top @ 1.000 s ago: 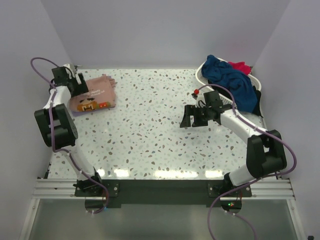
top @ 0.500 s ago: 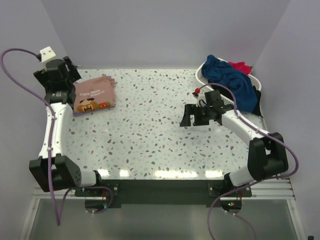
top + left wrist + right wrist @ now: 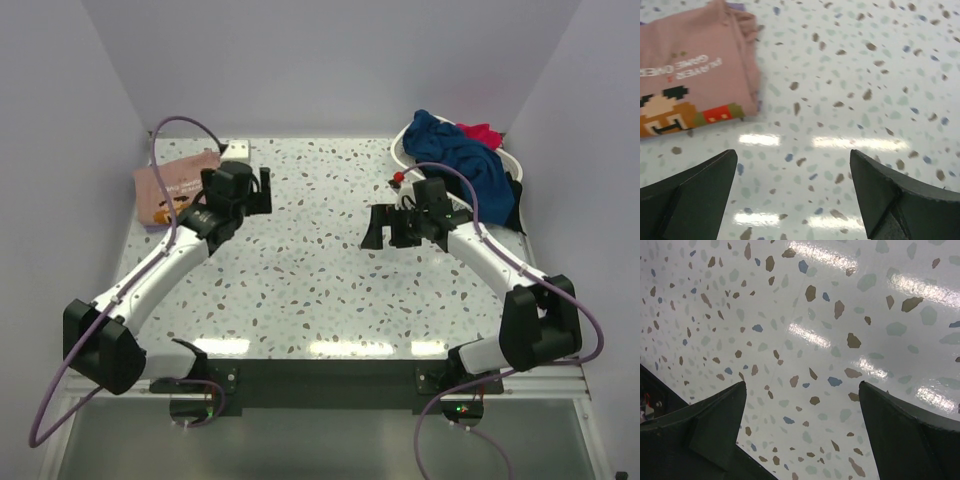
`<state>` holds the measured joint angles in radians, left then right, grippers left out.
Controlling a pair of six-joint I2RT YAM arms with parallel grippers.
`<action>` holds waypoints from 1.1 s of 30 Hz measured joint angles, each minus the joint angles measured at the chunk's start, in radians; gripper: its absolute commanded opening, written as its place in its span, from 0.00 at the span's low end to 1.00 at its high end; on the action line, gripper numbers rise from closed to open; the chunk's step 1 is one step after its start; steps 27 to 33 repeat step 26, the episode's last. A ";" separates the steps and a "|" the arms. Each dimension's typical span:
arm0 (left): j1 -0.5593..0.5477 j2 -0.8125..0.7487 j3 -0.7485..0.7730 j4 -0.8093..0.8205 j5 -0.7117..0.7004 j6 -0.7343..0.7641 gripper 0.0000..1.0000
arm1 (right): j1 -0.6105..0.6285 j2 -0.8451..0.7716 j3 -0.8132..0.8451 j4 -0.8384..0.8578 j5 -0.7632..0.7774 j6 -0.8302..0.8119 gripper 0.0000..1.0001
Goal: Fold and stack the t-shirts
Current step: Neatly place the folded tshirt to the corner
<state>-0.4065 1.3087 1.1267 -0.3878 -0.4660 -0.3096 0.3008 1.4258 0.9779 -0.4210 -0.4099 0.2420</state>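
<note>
A folded dusty-pink t-shirt (image 3: pixel 165 188) with a pixel cartoon print lies at the table's far left; in the left wrist view the same pink t-shirt (image 3: pixel 690 75) fills the upper left. My left gripper (image 3: pixel 258 188) hovers just right of it, open, with only bare table between its fingers (image 3: pixel 695 195). In the basket at the back right are a navy blue t-shirt (image 3: pixel 460 160), a red one (image 3: pixel 481 131) and a black one (image 3: pixel 513 200). My right gripper (image 3: pixel 385 229) hangs open over the table left of the basket, holding nothing (image 3: pixel 802 385).
The white slatted laundry basket (image 3: pixel 401 150) stands at the back right corner. The speckled table (image 3: pixel 310 270) runs between the two arms. Purple cables loop from both arms. Walls close in at the left, back and right.
My left arm has swung from the back left corner, across the pink t-shirt, toward the table's middle, and its jaws have stayed wide open. The right gripper opened slightly and hardly moved.
</note>
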 measured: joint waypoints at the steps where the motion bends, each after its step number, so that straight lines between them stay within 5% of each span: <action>1: -0.049 -0.002 -0.011 0.003 0.014 -0.007 1.00 | 0.000 0.000 0.000 0.002 0.000 0.001 0.98; 8: -0.196 -0.045 -0.104 0.018 0.112 -0.058 1.00 | 0.000 -0.026 0.000 0.018 0.019 0.009 0.98; 33: -0.198 -0.182 -0.196 0.073 0.202 -0.093 1.00 | 0.000 -0.102 -0.053 0.061 0.054 0.053 0.98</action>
